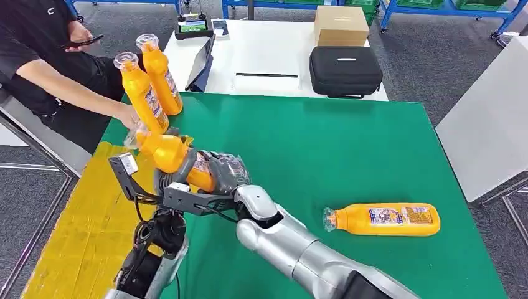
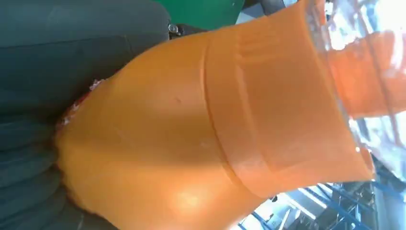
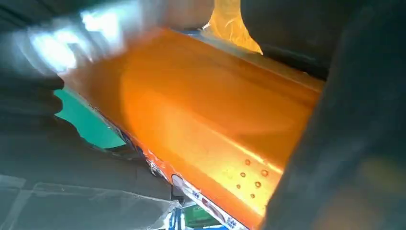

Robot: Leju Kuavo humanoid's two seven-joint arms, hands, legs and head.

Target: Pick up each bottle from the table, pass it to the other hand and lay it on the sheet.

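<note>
I see both my hands on one orange bottle (image 1: 171,156), held up over the left edge of the green table (image 1: 348,156), close to the yellow sheet (image 1: 81,218). My right hand (image 1: 221,174) is wrapped around the bottle's label end. My left hand (image 1: 180,196) sits under the shoulder of the bottle, and its wrist view shows the orange bottle (image 2: 191,134) pressed right against the dark fingers (image 2: 28,158), so it grips too. In the right wrist view the bottle (image 3: 201,120) lies tight between dark fingers (image 3: 335,120). Another orange bottle (image 1: 383,219) lies on its side on the green table, to my right. Two more orange bottles (image 1: 152,81) stand up at the far left corner, and a person's hand (image 1: 127,115) touches one.
</note>
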